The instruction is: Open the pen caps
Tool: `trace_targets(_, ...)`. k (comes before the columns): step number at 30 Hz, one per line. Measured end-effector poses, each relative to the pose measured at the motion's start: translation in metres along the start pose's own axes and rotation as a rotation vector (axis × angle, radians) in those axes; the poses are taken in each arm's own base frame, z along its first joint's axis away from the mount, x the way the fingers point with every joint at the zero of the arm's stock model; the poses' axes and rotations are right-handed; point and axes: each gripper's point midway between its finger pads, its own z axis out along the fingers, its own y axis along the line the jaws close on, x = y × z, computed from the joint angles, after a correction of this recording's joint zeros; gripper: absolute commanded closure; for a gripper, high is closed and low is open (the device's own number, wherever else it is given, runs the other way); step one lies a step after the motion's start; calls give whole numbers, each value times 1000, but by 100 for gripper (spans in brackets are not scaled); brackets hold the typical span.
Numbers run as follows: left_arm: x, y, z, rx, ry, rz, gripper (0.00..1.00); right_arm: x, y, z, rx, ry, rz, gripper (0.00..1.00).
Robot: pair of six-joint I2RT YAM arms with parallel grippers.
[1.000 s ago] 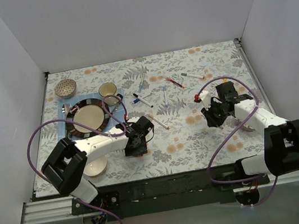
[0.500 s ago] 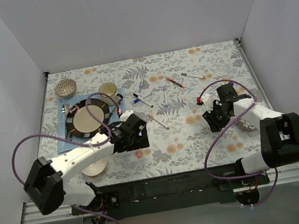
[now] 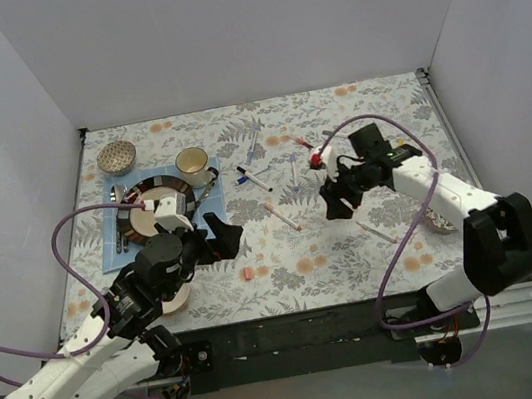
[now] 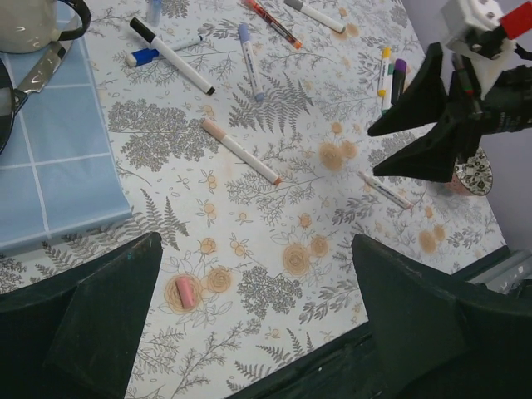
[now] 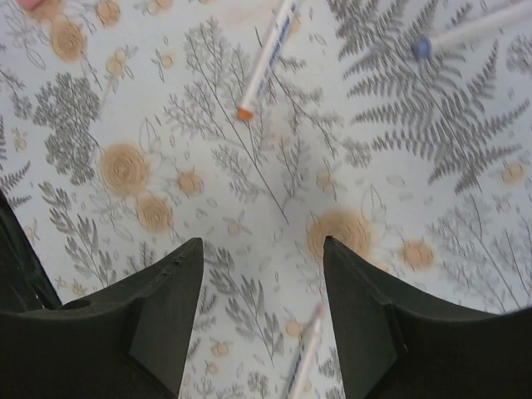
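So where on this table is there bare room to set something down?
Free: the near strip between the pink cap and the lone pen to its right; also the back edge behind the mug. Crowded: the scattered pens mid-table and the blue mat on the left.

Loose cap (image 4: 185, 291) near front edge, pens (image 4: 241, 150) scattered behind, plate (image 3: 152, 182) on mat (image 4: 50, 166) at left
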Motion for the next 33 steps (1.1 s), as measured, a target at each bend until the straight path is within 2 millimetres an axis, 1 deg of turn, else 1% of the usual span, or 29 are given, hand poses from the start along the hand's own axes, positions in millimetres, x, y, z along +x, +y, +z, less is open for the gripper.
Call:
trace_targets(3,-2,3,0,-6,-25,-2,2,-24,11,34,-69,32,-15,29)
trace_targets(4,-3,5,0,-11,-31,-2,2,-29,14,47,-84,57,-6,26)
trace_targets(6,-3,7,2,-25,-36,1,2,-38,15,73,-95,103,9,25)
trace_targets(8,-3,9,4,-40,-38,5,2,-42,15,95,-80,151,22,23)
trace_targets(11,-1,12,6,-60,-34,10,2,-40,16,119,-38,219,29,23)
trace_targets(15,-2,13,6,-63,-38,9,2,-29,19,139,18,302,30,24)
trace_targets(17,-3,12,5,-61,-40,8,2,-24,18,146,42,338,25,27)
trace_targets(18,-3,12,5,-60,-41,8,2,-27,17,147,55,340,27,30)
trace_targets(19,-3,12,5,-59,-42,8,2,-28,14,148,73,343,28,35)
trace_targets(20,-3,12,5,-59,-42,8,2,-27,11,149,85,349,28,38)
trace_targets(21,-3,12,5,-58,-42,8,2,-27,9,149,97,352,28,43)
trace_targets(22,-3,12,5,-57,-41,8,2,-26,6,149,112,358,27,52)
trace_targets(24,-3,11,5,-55,-41,7,2,-24,2,148,136,367,22,58)
trace_targets(25,-3,11,5,-54,-40,7,2,-24,0,147,148,371,20,67)
trace_targets(27,-3,10,5,-46,-38,6,2,-21,-2,147,161,377,19,73)
trace_targets(28,-2,9,4,-41,-36,5,2,-20,-2,146,166,377,20,81)
trace_targets(30,-1,7,5,-32,-32,4,2,-17,-2,144,180,375,11,88)
trace_targets(31,-1,7,5,-28,-29,4,2,-16,-2,142,186,372,3,97)
trace_targets(33,0,4,5,-15,-23,2,2,-12,-1,137,197,365,-8,99)
